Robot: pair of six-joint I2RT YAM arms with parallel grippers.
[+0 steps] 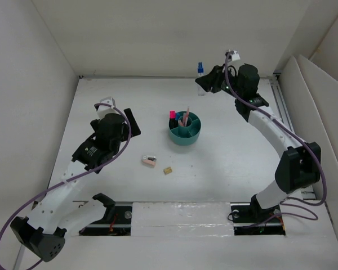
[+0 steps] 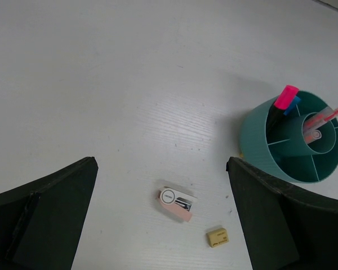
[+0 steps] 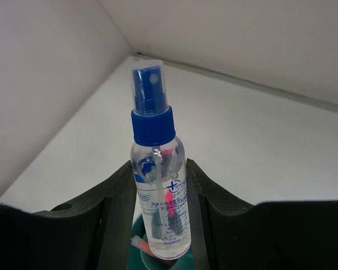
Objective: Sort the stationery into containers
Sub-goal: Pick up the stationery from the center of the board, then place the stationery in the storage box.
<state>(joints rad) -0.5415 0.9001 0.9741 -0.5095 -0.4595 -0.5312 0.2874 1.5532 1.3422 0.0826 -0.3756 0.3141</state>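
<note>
1. Stationery, entered left to right as the overhead view lays it out on the white table (image 1: pixel 236 163).
2. Left gripper (image 1: pixel 125 121): held over the table left of centre, jaws spread wide, nothing between them. Its own wrist view (image 2: pixel 161 166) shows the eraser and tan block on the table beyond the gap.
3. Pale pink eraser (image 1: pixel 149 161): flat on the table, in front of centre, long axis roughly left-right overhead. The left wrist view (image 2: pixel 176 202) shows a round white mark and a metallic patch, which are less clear from above.
4. Tan block (image 1: pixel 168 170): flat, just right of the eraser and apart from it (image 2: pixel 217 237).
5. Teal organizer (image 1: pixel 185 138): upright at mid-table (image 2: pixel 259 140).
   - Pink-capped marker (image 1: pixel 172 114): stands cap-up in a left outer compartment.
   - Blue-ended marker (image 2: pixel 291 104): seen best by the left wrist camera, right against the pink cap.
   - Pink-orange pens (image 2: pixel 325 115): lean out of the central cup.
6. Clear bottle (image 1: pixel 200 70): near the far edge, right of centre, long axis vertical, blue cap up. The right wrist view (image 3: pixel 159 191) alone shows its spray head under a clear cover and its printed label.
7. Right gripper (image 1: pixel 203 84): closed on the bottle, a finger pressed to each side of the body (image 3: pixel 159 169). Whether the base rests on the table cannot be told.
</note>
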